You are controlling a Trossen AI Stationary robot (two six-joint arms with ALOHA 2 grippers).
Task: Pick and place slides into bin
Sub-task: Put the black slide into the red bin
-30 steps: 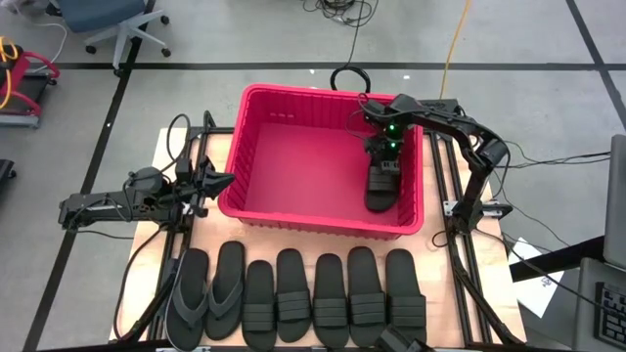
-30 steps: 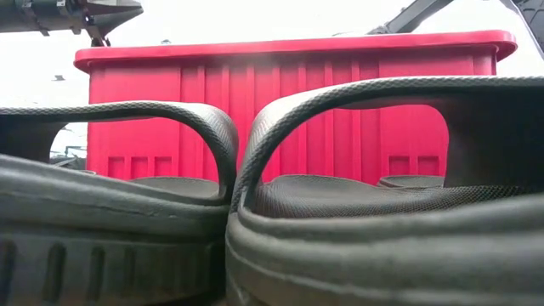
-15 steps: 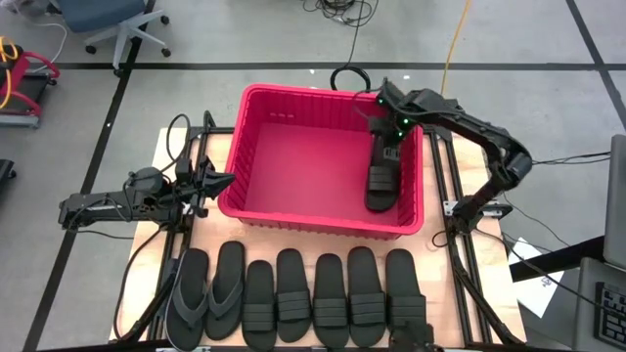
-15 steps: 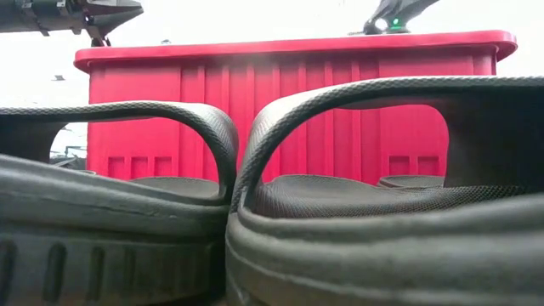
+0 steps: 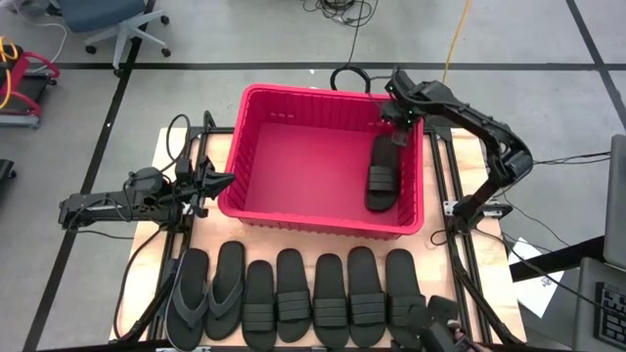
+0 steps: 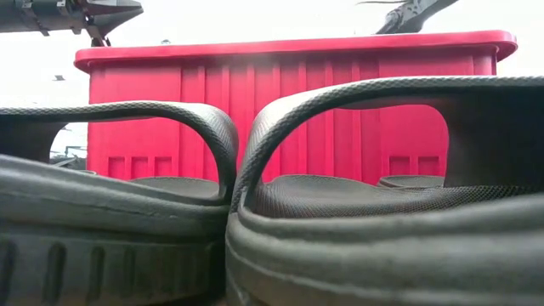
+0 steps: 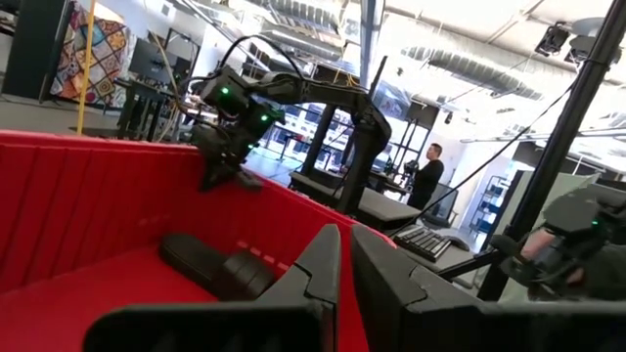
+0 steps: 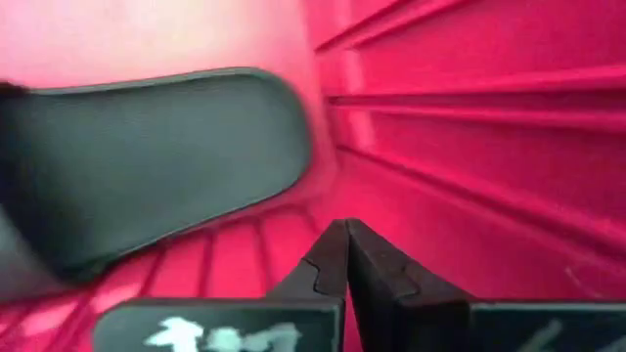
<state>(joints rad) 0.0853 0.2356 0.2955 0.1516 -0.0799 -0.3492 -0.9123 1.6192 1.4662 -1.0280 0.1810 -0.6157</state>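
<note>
Starting at the left edge of the tabletop [image 5: 435, 293]: your left pincer [image 5: 217, 180] is parked there, tips clenched on nothing, pointing at the left wall of the bin [image 5: 256, 213]. It's only waiting.

Along the near edge you've got the row of slides [image 5: 293, 293] laid side by side, heels toward the bin: two thong flip-flops [image 5: 207, 289] at the left end, then five band-strap sandals running to the right. None of them is touched.

Inside the bin, one slide [image 5: 380, 177] lies flat on the floor against the right wall, lengthways. That's one delivered by my count, seven to go.

Now the far right corner of the bin: your right pincer [image 5: 396, 119] hangs above that corner, over the rim, fingers pinched together and carrying nothing. The wrist view confirms it, tips [image 8: 344, 256] meeting with the sandal's sole well apart below them.

So you're between picks, I'd say: drop done, hand clear. The next move calls for you to push the bin to the right and straighten it, keeping the right fingers closed.

No brand, label or writing readable on slides or bin.
</note>
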